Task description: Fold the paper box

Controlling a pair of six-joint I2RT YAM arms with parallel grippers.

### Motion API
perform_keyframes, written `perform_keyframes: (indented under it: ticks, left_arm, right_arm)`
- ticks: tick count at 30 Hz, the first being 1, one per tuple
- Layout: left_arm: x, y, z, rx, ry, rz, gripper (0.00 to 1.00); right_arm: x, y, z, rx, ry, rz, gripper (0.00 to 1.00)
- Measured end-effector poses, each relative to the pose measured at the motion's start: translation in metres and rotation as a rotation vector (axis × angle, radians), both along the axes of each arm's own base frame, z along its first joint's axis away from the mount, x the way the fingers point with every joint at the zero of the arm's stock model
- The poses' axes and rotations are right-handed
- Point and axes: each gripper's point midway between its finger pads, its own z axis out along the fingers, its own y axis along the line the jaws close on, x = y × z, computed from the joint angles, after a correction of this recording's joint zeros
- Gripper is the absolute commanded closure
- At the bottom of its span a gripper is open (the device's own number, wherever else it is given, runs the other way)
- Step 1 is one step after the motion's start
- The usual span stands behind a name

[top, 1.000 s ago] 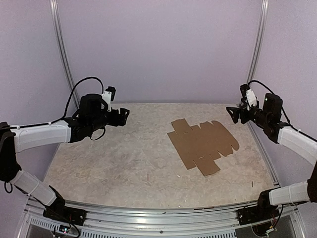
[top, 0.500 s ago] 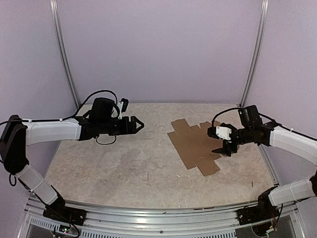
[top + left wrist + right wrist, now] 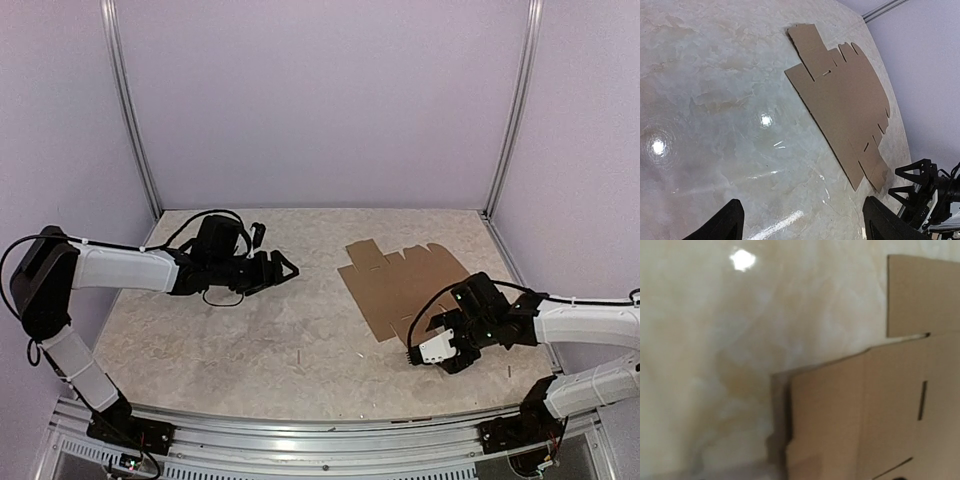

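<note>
The paper box [image 3: 405, 285] lies unfolded as a flat brown sheet with flaps and rounded tabs, on the right half of the table; it also shows in the left wrist view [image 3: 840, 95]. My left gripper [image 3: 282, 268] hovers left of the sheet, pointing at it, open with nothing between its fingers [image 3: 729, 222]. My right gripper [image 3: 415, 354] is low at the sheet's near corner; in the left wrist view its two black fingertips [image 3: 912, 172] stand apart, open. The right wrist view shows only the sheet's corner [image 3: 865, 415] close up and blurred, casting a shadow on the table; its own fingers are out of frame.
The pale marbled table [image 3: 250, 330] is bounded by purple walls with aluminium posts at the back corners [image 3: 150, 200] and a metal rail along the near edge [image 3: 320, 430]. Small specks lie on the table near the front [image 3: 297, 357].
The right arm swung from the back right down to the sheet's near corner. The left gripper moved right and lower, towards the sheet. The sheet has not moved.
</note>
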Motion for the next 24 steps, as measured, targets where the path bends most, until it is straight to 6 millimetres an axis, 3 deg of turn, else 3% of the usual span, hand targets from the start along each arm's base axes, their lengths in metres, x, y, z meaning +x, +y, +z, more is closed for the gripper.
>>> perform_keyframes:
  ticks: [9, 15, 21, 24]
  left_arm:
    - [0.000, -0.002, 0.003, -0.022, 0.005, 0.002, 0.20]
    - [0.001, -0.002, 0.003, -0.025, 0.007, 0.004, 0.20]
    - [0.001, -0.003, 0.004, -0.034, 0.008, 0.010, 0.20]
    - [0.003, -0.004, 0.007, -0.052, 0.002, 0.017, 0.21]
  right_arm:
    - [0.004, 0.011, -0.009, -0.002, -0.122, 0.043, 0.33]
    - [0.007, 0.027, -0.012, 0.022, -0.239, 0.061, 0.57]
    - [0.019, 0.031, -0.020, -0.006, -0.296, 0.000, 0.98]
    - [0.022, 0.030, -0.018, -0.004, -0.301, -0.035, 1.00]
